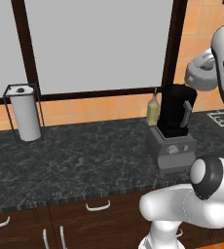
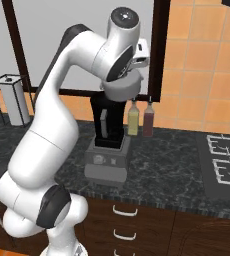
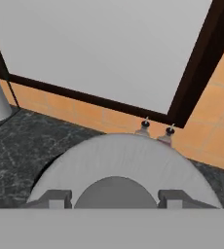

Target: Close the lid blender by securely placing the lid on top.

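Note:
The blender [image 1: 175, 121] stands on the dark counter: a tall black jar [image 2: 107, 120] with a grey side handle on a grey boxy base [image 2: 106, 162] with a round knob. The light-grey domed lid [image 2: 121, 89] hangs at the jar's open top, a little toward the bottles' side. My gripper [image 3: 113, 198] is shut on the lid's darker knob [image 3: 115, 192], with a fingertip on each side. In the hand view the lid [image 3: 116, 163] hides the jar beneath it. In the left base view the lid [image 1: 197, 74] sits above and right of the jar, partly behind my arm.
A yellowish bottle [image 2: 133, 120] and a red bottle [image 2: 148, 120] stand just behind the blender by the tiled wall. A paper-towel roll [image 1: 26, 116] in a wire holder is far left. A stove [image 2: 227, 160] lies to the right. A window frame [image 3: 196, 68] rises behind.

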